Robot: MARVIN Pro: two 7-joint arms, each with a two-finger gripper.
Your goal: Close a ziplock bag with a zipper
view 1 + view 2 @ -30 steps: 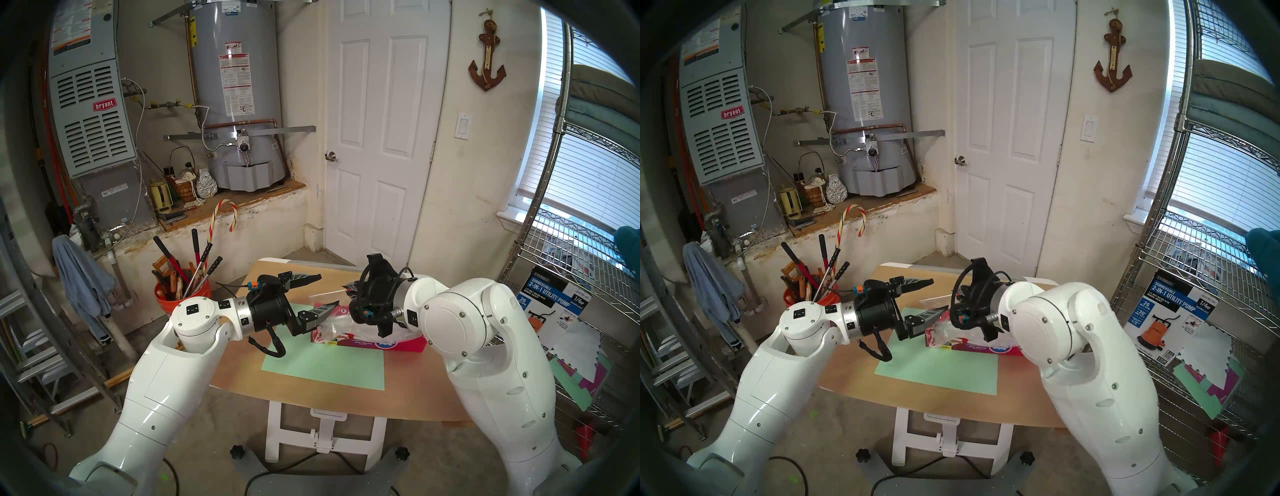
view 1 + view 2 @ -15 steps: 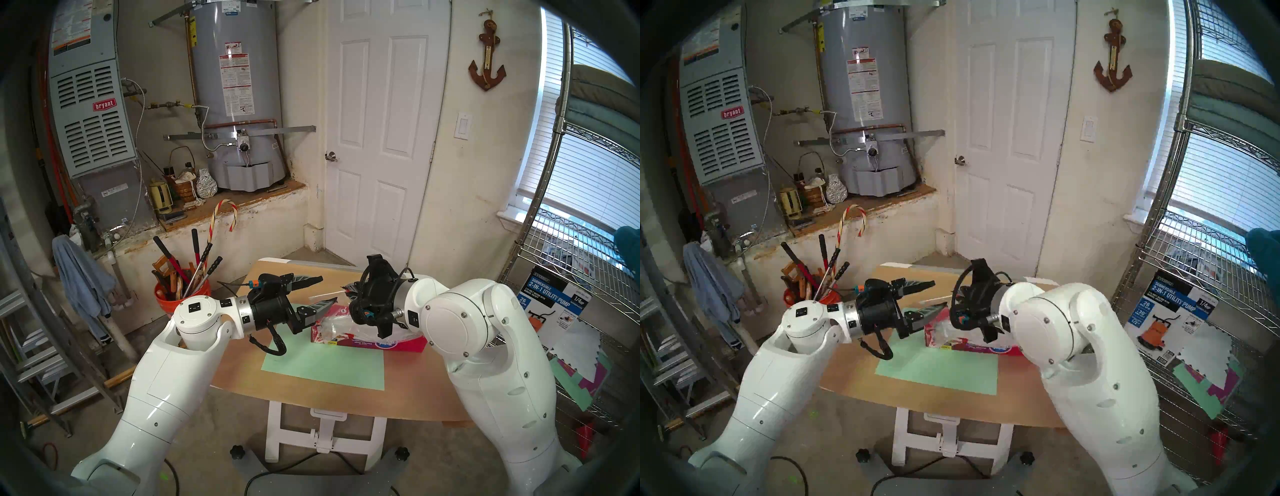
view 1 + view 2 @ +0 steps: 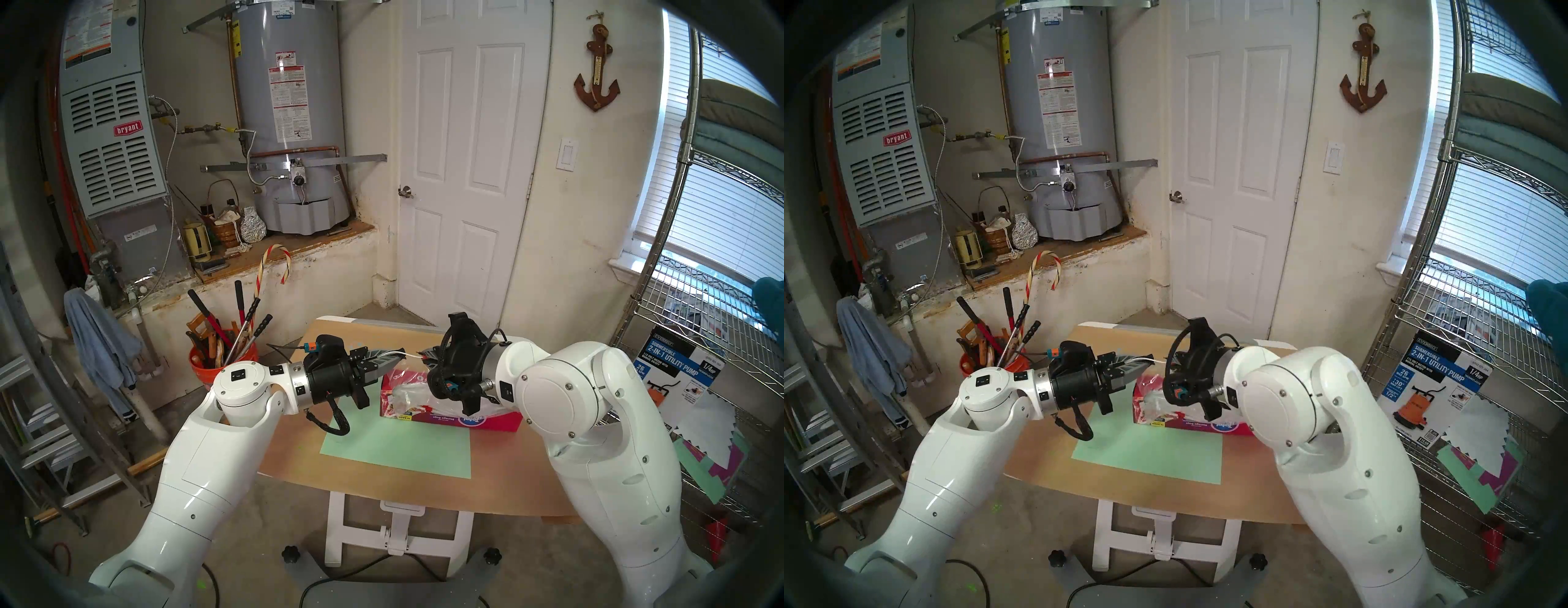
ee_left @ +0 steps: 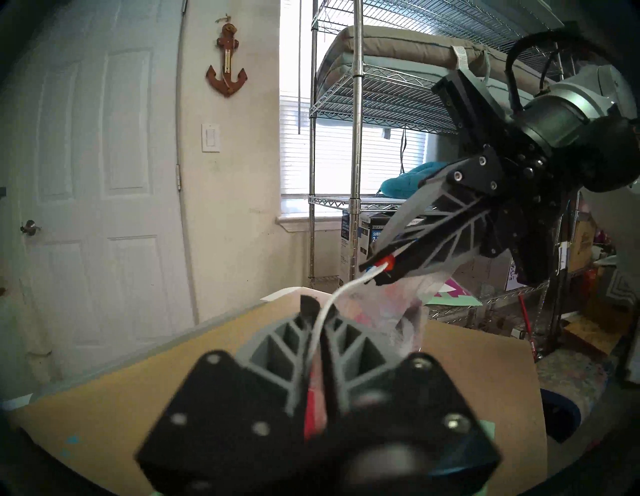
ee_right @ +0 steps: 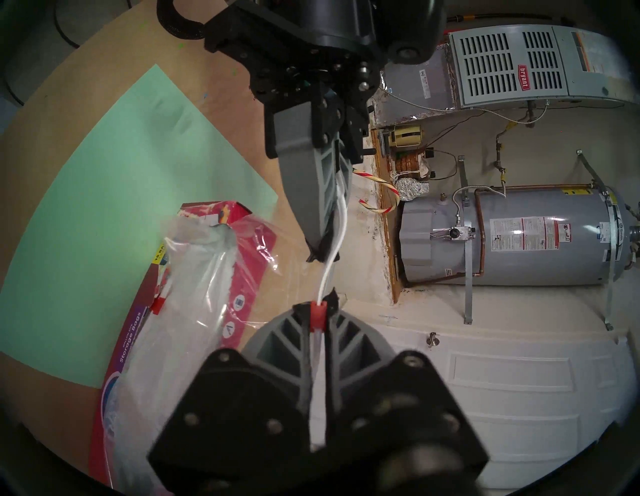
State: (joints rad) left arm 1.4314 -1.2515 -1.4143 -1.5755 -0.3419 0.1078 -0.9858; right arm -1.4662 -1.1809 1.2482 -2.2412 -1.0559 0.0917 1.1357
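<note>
A: What are the arms made of?

B: Glossy white shells with small round screws and little black rectangular marks near the wrists; a silver ring joins each to a black wrist housing.

A: And the hands?

B: The left hand (image 3: 392, 360) and right hand (image 4: 375, 272) have black bases and grey ribbed, lattice-like fingers (image 5: 304, 180). Black cables loop beside each housing, with an orange-and-teal connector.
</note>
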